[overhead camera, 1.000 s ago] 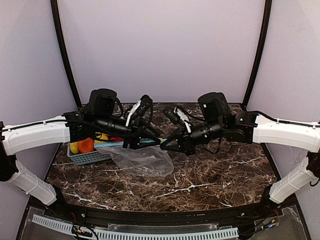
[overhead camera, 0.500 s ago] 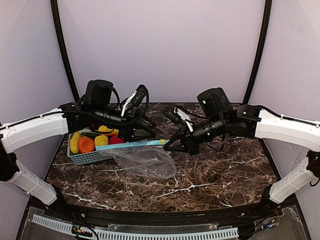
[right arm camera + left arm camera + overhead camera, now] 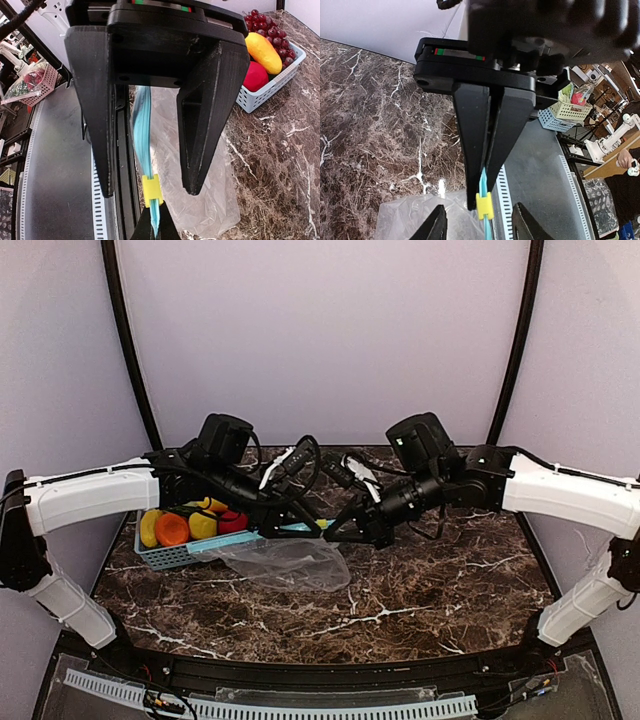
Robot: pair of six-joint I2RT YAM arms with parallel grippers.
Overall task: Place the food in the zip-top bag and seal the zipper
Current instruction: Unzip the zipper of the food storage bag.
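Right gripper (image 3: 481, 197): fingers together, clamped on zipper (image 3: 141, 130). Left gripper (image 3: 150, 191): fingers apart, straddling strip at yellow slider (image 3: 151, 190), no contact seen.

Zip-top bag (image 3: 285, 565) looks empty. Food (image 3: 172, 529) in basket (image 3: 170, 557), 10 o'clock of bag.

Risk: left closes off thin strip, or slider seals bag unfilled.

- We see the table (image 3: 420, 590) in dark brown marble, streaked with white veins.
- The basket (image 3: 175, 556) reads to us as a pale blue lattice.
- In it we count three yellow pieces (image 3: 263, 52), a red piece (image 3: 255, 76), an orange piece (image 3: 172, 529) and dark purple grapes (image 3: 265, 25).
- We find the zip-top bag (image 3: 290, 565) clear and crinkly, its zipper (image 3: 141, 115) teal-blue, the slider (image 3: 151, 190) yellow.
- We note white arm casings (image 3: 90, 495).
- Behind, we see pale lilac walls (image 3: 330, 340).
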